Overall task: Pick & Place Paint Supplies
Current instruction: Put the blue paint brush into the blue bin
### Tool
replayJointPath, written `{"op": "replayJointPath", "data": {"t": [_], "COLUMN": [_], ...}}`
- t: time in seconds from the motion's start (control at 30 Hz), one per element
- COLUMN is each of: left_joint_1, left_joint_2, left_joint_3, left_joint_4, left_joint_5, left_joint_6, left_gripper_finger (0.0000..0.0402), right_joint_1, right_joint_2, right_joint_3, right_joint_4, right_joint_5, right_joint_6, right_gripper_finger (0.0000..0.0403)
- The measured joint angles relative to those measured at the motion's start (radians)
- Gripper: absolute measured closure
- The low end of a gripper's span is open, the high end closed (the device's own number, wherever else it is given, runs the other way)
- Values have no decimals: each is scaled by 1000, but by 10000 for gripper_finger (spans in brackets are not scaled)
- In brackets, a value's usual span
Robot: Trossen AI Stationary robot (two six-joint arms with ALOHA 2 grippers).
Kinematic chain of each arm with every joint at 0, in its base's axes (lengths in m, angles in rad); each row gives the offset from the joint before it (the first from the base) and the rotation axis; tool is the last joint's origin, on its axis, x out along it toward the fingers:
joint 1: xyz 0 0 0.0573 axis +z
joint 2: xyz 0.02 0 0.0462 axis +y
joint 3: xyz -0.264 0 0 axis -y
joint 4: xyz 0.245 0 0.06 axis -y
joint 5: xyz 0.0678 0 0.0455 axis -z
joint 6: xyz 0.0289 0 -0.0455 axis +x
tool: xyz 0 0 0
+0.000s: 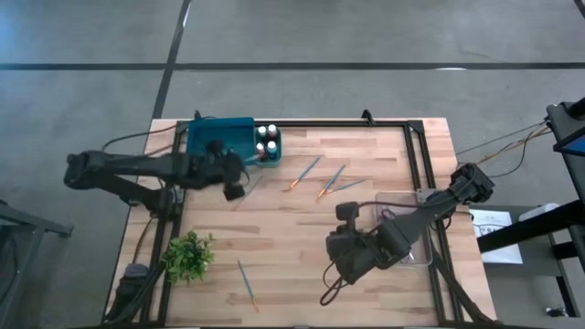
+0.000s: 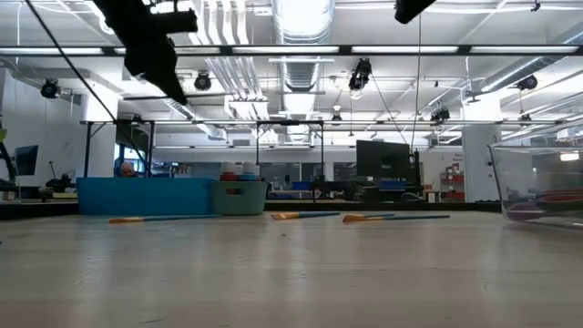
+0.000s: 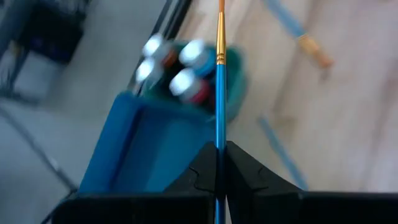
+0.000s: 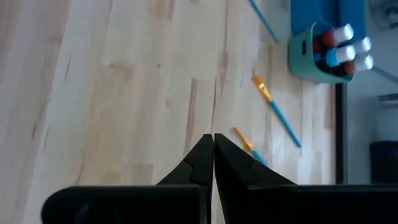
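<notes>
High view: the left gripper point(image 1: 234, 189), clamped on a blue-handled brush point(image 3: 219, 93), hangs above the table point(image 1: 274, 238) beside the blue tray point(image 1: 218, 137) and the teal cup of paint bottles point(image 1: 268, 143). The left wrist view shows the brush pinched between the closed fingers point(image 3: 242, 171), its tip pointing toward the cup. The right gripper point(image 1: 340, 265), jaws together and empty, waits near the clear bin point(image 1: 416, 228). Three loose brushes point(image 1: 329, 181) lie mid-table; a fourth brush point(image 1: 247, 281) lies near the plant point(image 1: 188, 256), a fifth beside the tray. The low view suggests something already lies in the bin, though what cannot be told. Judged progress: one brush in transit, five left to collect; the destination is not certain.
</notes>
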Motion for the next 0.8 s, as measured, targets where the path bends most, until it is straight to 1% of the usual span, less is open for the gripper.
{"op": "replayJointPath", "data": {"t": [0.1, 0.2, 0.3, 0.4, 0.53, 0.63, 0.7, 0.8], "left_joint_1": [126, 241, 340, 416, 473, 492, 507, 541], "left_joint_2": [-16, -17, -17, -17, -11, 8, 31, 69], "left_joint_3": [0, 0, 0, 0, -26, -79, -118, -161], "left_joint_4": [-43, -49, -49, -49, -1, 97, 158, 213], "left_joint_5": [42, 67, 104, 139, 177, 177, 176, 141], "left_joint_6": [18, 45, 81, 127, 164, 203, 239, 253], "left_gripper_finger": [389, 389, 389, 389, 389, 389, 389, 389], "right_joint_1": [3, 7, 12, 12, 11, 14, 20, 29], "right_joint_2": [0, 0, 0, 0, 0, 0, 0, 0], "right_joint_3": [0, 0, 0, 0, 0, 0, -1, -1], "right_joint_4": [33, 56, 76, 87, 89, 101, 122, 158], "right_joint_5": [34, 83, 113, 117, 118, 120, 140, 169], "right_joint_6": [-17, -35, -57, -67, -63, -59, -64, -93], "right_gripper_finger": [394, 394, 394, 394, 394, 394, 394, 394]}}
